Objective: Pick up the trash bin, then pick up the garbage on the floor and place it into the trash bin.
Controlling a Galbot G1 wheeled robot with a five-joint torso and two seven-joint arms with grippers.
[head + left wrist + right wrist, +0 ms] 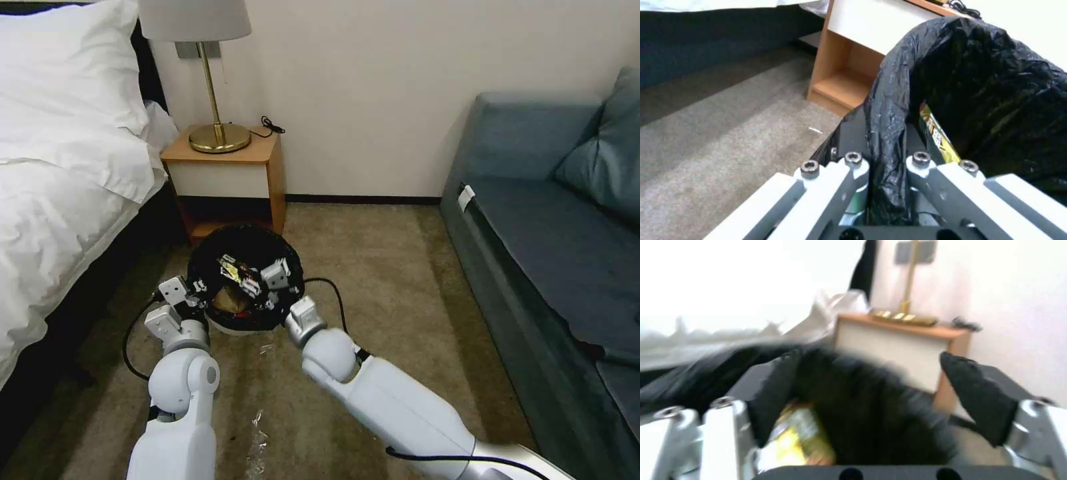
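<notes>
We see our left end effector (887, 160) pinching the bin's bagged rim, one finger (831, 186) outside the black liner and one inside it. From the head view that left end effector (193, 288) grips the bin (243, 320) at its near-left edge, the bin lifted just above the carpet (393, 267).

Our right end effector (265, 280) is over the bin's mouth, fingers spread wide, with nothing between them; in its own wrist view the two dark pads (978, 393) stand well apart over the liner, the right end effector (871, 396) pointing level across it toward the nightstand.

Inside the bin we count three pieces: a yellow-green wrapper (230, 268), a brown paper bag (230, 301) below it, and a small red piece beside the brown paper. The wrapper (939, 136) leans against the liner wall near the left finger; it also shows yellow in the right wrist view (795, 440).

On the carpet, one clear crinkled scrap (257, 440) lies between our two arms, close to us.

Behind the bin stands one nightstand (227, 177) carrying one brass lamp (212, 80). One bed (60, 173) runs along our left, one blue sofa (553, 233) along our right.
</notes>
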